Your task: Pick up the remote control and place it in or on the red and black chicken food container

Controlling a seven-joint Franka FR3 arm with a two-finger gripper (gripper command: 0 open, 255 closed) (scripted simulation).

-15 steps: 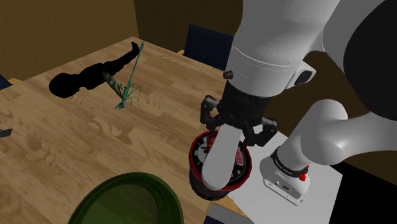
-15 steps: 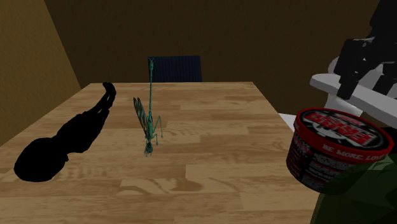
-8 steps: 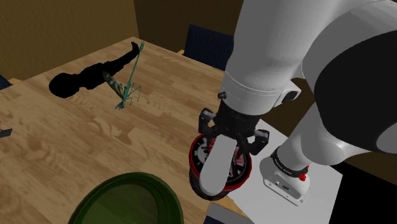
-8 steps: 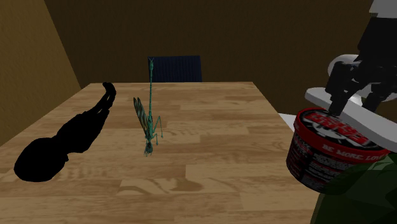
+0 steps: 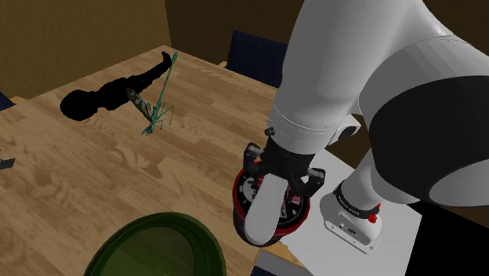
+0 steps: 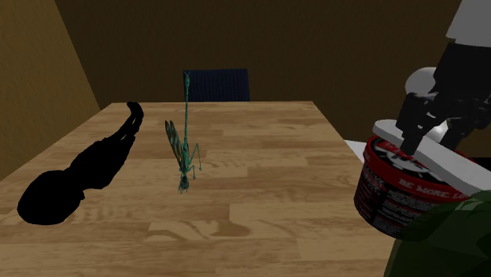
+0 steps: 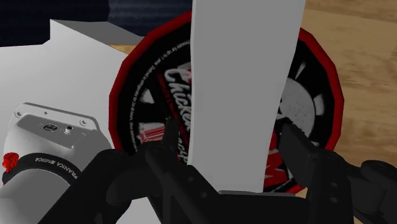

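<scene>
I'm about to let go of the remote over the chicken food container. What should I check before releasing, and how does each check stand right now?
1. Grip: gripper shut on the remote: ok.
2. Alignment: remote crosses the middle of the container lid: ok.
3. Contact: remote resting on the lid: cannot tell.
4. Fit: remote inside the rim: not ok, it sticks out past it.
5. Clearance: green bowl apart from the gripper: ok.
</scene>
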